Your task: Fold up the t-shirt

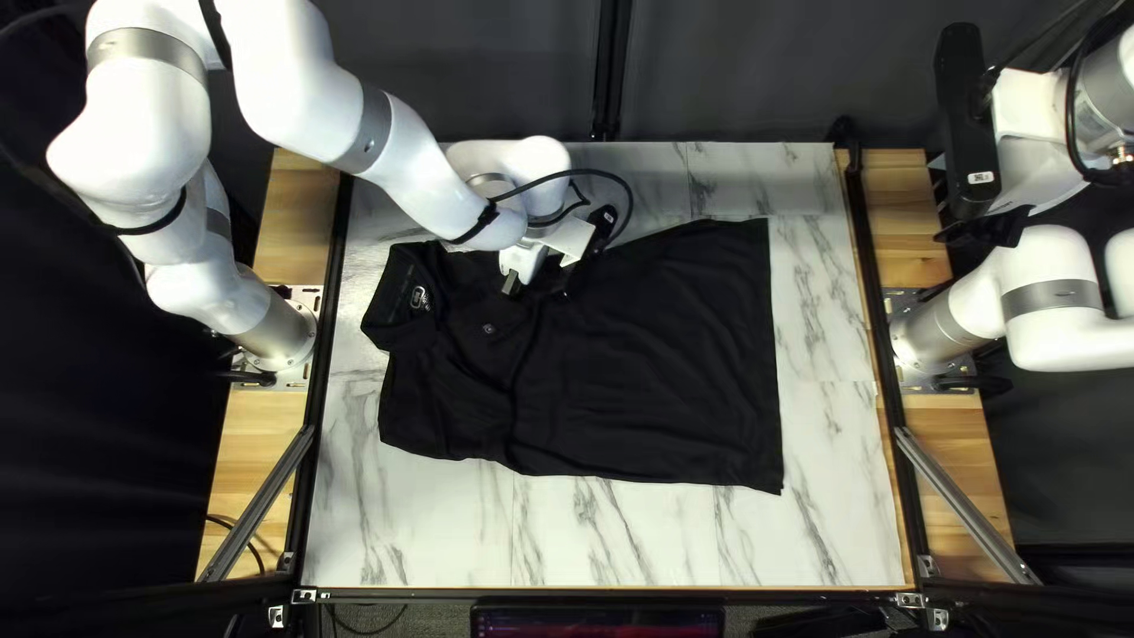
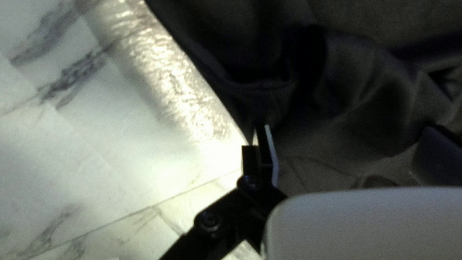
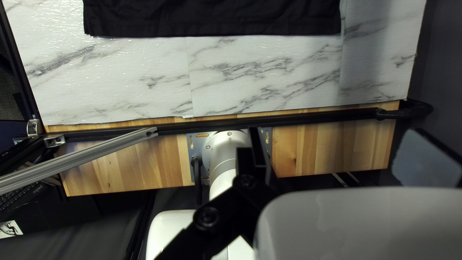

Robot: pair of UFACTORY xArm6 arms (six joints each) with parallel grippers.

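Presently, one black t-shirt [image 1: 650, 366], collared, lying broad and only partly smoothed on the marbled tabletop [image 1: 591, 532]; collar [image 1: 396, 301] to the left, hem [image 1: 775, 378] to the right, creases gathered toward the shoulders

Item: left gripper [image 2: 347, 139], low at the shirt's far side, toward the collar end; fingers wide apart, dark cloth loose between them, nothing pinched

Item: right gripper [image 3: 339, 139], raised beyond the tabletop's right edge; likewise wide open, holding nothing

Step in hand, as judged: taking up the far side for a fold toward the near side; folding at an early stage

Handling notes: set one finger under the cloth and one over it before closing, catching the edge rather than a loose crease; close fully, then lift just enough to clear the layer beneath. The right gripper would serve best at the far corner of the hem, so that both ends travel level and the fold line runs straight from collar to hem. Lower slowly, release flat

Risks: thin fabric slipping out of a shallow pinch; a one-handed pull twisting the body or dragging the whole shirt toward the near edge
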